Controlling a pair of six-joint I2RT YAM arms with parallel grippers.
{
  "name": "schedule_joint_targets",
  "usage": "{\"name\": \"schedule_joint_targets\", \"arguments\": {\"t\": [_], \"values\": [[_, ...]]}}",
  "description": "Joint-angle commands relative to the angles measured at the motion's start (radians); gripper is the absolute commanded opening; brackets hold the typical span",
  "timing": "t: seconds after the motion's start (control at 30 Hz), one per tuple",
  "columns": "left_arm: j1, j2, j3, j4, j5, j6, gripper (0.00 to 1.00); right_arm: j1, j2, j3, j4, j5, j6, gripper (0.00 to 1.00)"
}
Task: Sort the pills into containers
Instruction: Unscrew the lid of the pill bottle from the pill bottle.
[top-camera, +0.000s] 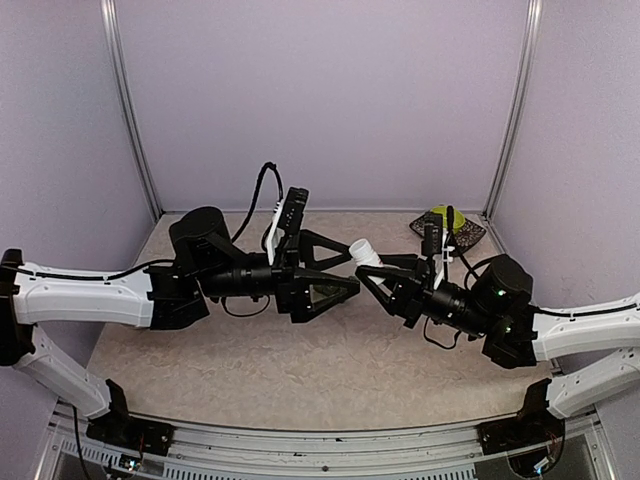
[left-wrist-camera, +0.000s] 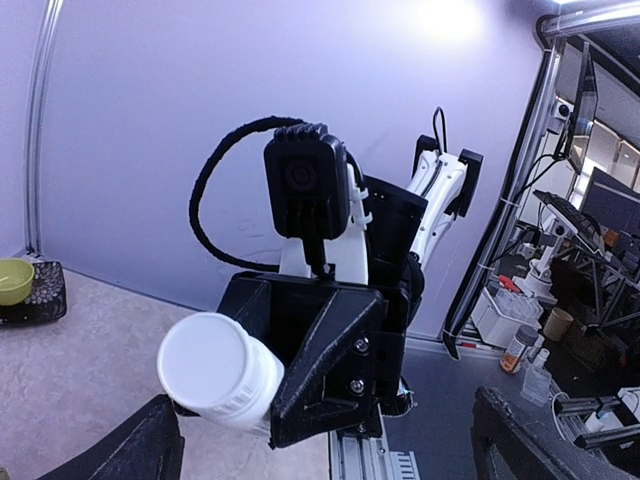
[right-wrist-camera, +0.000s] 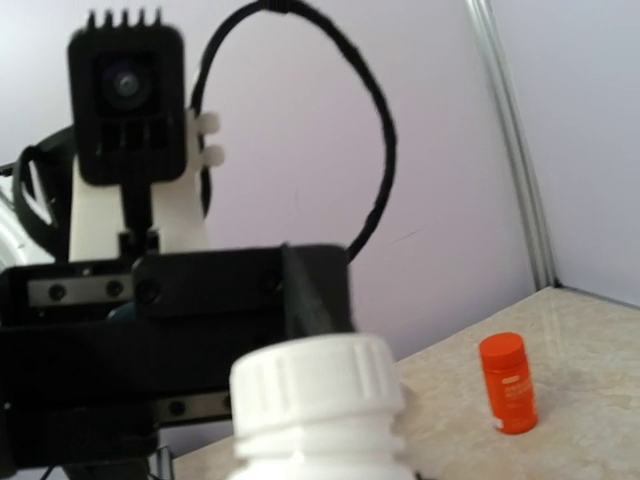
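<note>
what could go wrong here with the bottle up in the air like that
The white bottle is held off the table by the right gripper alone; a slip could drop it.
It lies tilted, so uncapping may spill its contents.
The open left gripper is close by; fingers could collide.

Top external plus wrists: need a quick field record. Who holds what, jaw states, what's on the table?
held item: white bottle, mid-air between the arms, ribbed cap toward the left arm
right jaws: shut on the white bottle
left jaws: wide open, facing the cap, no grip on it
on table: orange bottle, standing, seen only by right wrist
far right corner: yellow-green bowl on dark tray
pill containers: likely the white and orange bottles
</note>
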Motion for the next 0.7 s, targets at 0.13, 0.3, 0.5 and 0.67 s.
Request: {"name": "schedule_joint_targets", "arguments": {"t": [0.13,0.3,0.5,0.67], "values": [[0.031,-0.059,-0.01,-0.048,-0.034,-0.003,0.98,-0.01,-0.047,-0.01,-0.023,-0.013,-0.063,0.06],[0.041,-0.039,0.062,-0.164,-0.038,0.037,0.98,-0.009,-0.046,-0.014,-0.014,-0.075,-0.074,0.06],[0.041,0.008,0.133,-0.24,0.015,0.05,0.94,-0.01,-0.027,-0.007,-0.018,-0.11,-0.076,0.06],[0.04,0.021,0.138,-0.238,0.036,0.047,0.85,-0.009,-0.023,-0.005,-0.021,-0.119,-0.071,0.06]]}}
